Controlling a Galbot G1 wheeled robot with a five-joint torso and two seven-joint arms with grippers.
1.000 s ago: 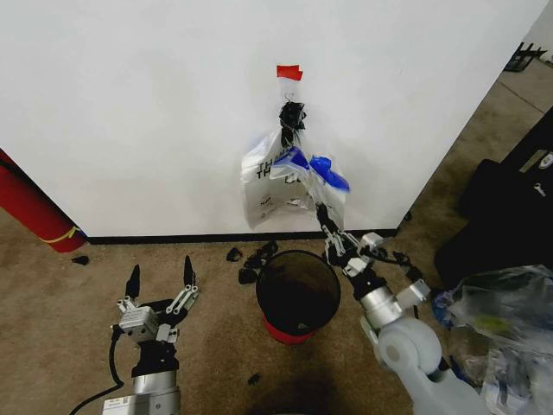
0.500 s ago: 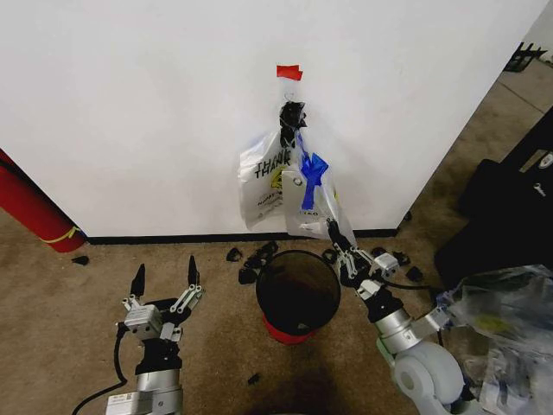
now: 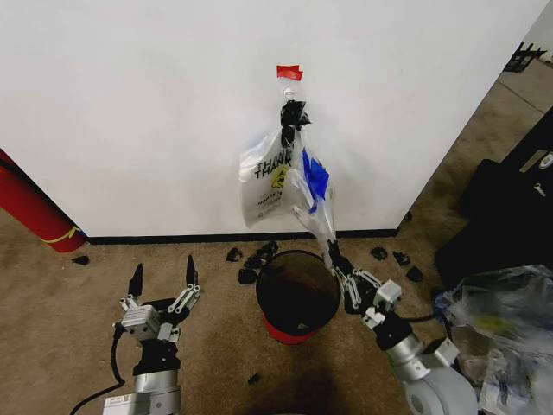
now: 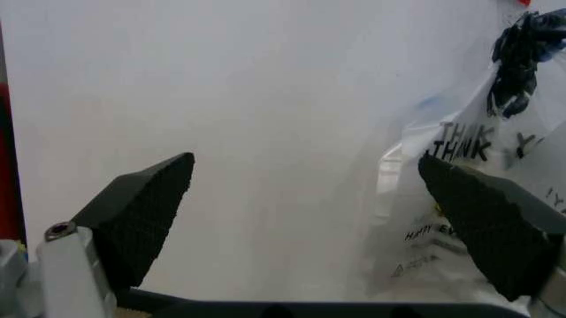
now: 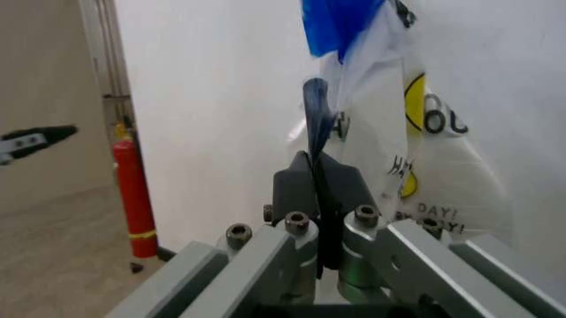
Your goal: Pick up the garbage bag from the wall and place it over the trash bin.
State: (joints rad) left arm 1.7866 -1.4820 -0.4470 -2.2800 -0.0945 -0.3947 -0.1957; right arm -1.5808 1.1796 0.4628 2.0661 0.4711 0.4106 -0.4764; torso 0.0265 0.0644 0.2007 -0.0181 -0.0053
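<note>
The garbage bag, thin and translucent with blue strips, hangs from a dark clump at the hook on the white wall, under a red tape strip. It is pulled taut down to my right gripper, which is shut on its lower end just above the far rim of the black trash bin. In the right wrist view the gripper pinches the plastic below the blue patch. My left gripper stands open over the carpet, left of the bin, its gap holding nothing.
A second printed smiley bag hangs beside the held one. A long red cylinder leans at the left wall. Black scraps litter the floor behind the bin. A black case and a clear plastic bundle sit at the right.
My right gripper has drawn back from the wall toward me, still shut on the bag, stretching it down toward the bin. The left arm has stayed put.
</note>
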